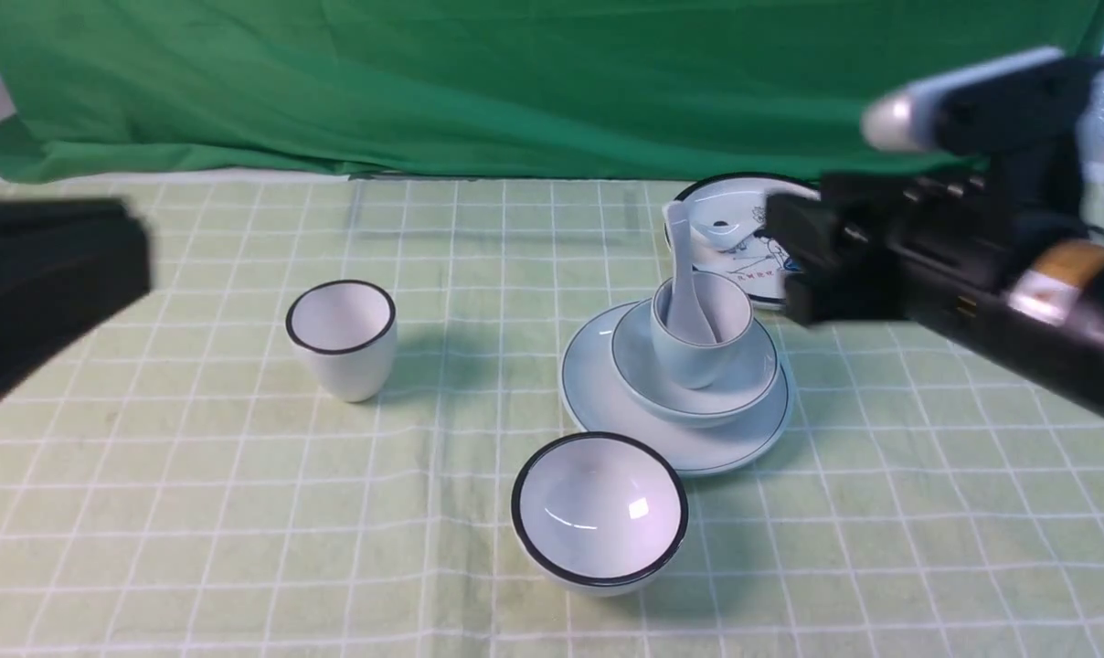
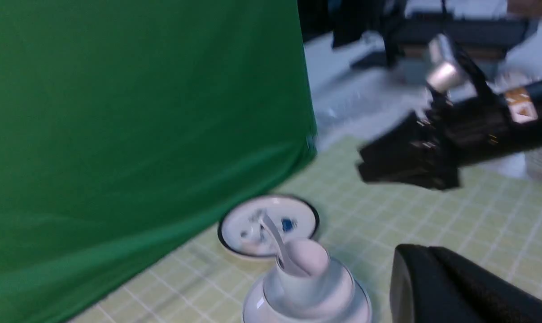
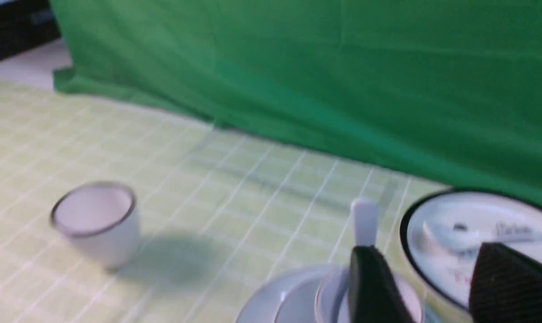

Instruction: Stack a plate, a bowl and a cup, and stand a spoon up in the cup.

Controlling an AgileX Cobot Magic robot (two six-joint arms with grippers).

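Spoon [image 1: 683,270] is stood in the cup [image 1: 698,363] just beside the right gripper [image 1: 783,265], whose jaws are spread and empty; the cup is set in the bowl [image 1: 642,375] on the plate [image 1: 596,395]. The left gripper [image 2: 410,282] is pressed together. Writing on the cartoon plate [image 1: 730,206] cannot be read.

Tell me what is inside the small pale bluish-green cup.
A glossy white ceramic spoon stands in the pale bluish-green cup, handle up. The cup's wall hides the scoop's underside.
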